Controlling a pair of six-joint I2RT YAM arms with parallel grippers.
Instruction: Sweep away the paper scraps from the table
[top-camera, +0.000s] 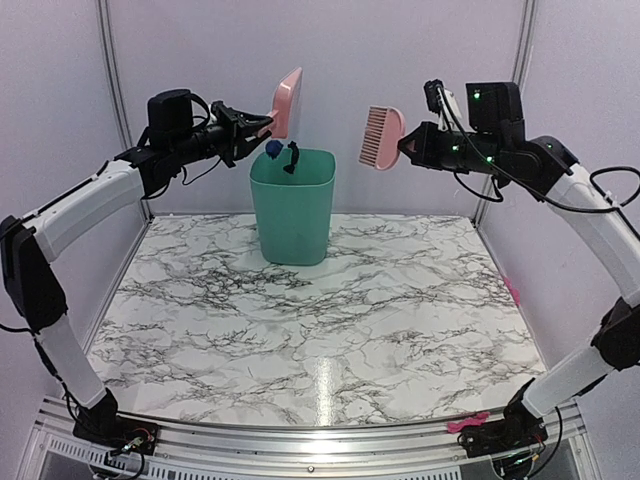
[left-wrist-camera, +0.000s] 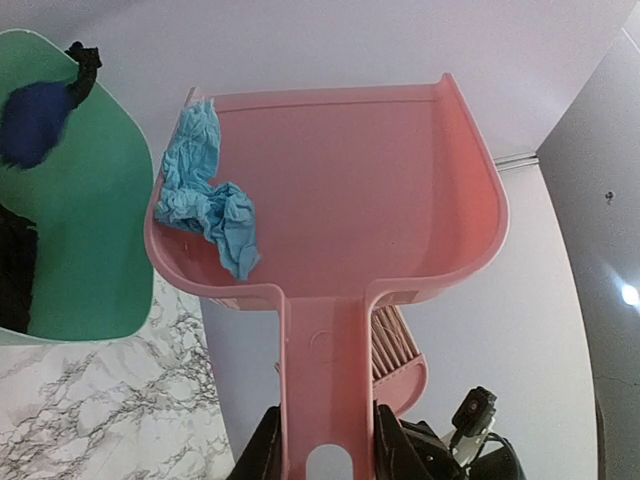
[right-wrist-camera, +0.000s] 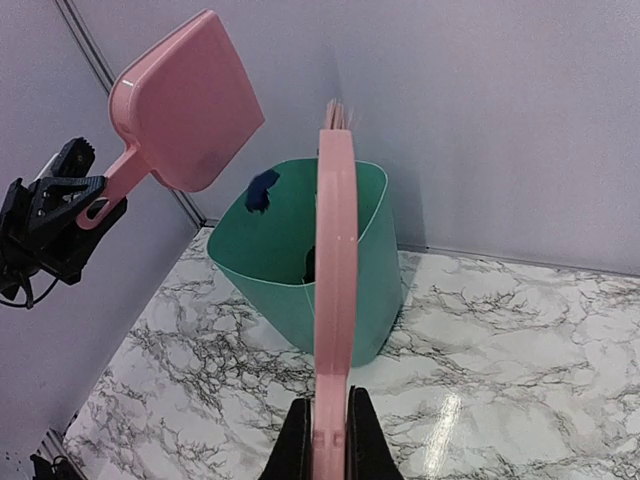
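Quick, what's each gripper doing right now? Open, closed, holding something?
The left gripper is closed on the handle of the pink dustpan.
The right gripper is closed on the pink brush.

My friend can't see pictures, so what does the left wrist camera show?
A pink dustpan, gripped by its handle in the left jaws, holds one crumpled light-blue paper scrap against its side wall. At the picture's left stands a green bin with dark-blue and black scraps, on the marble table.

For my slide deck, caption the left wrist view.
Left gripper holds the pink dustpan, a light-blue paper scrap inside, raised beside the green bin.
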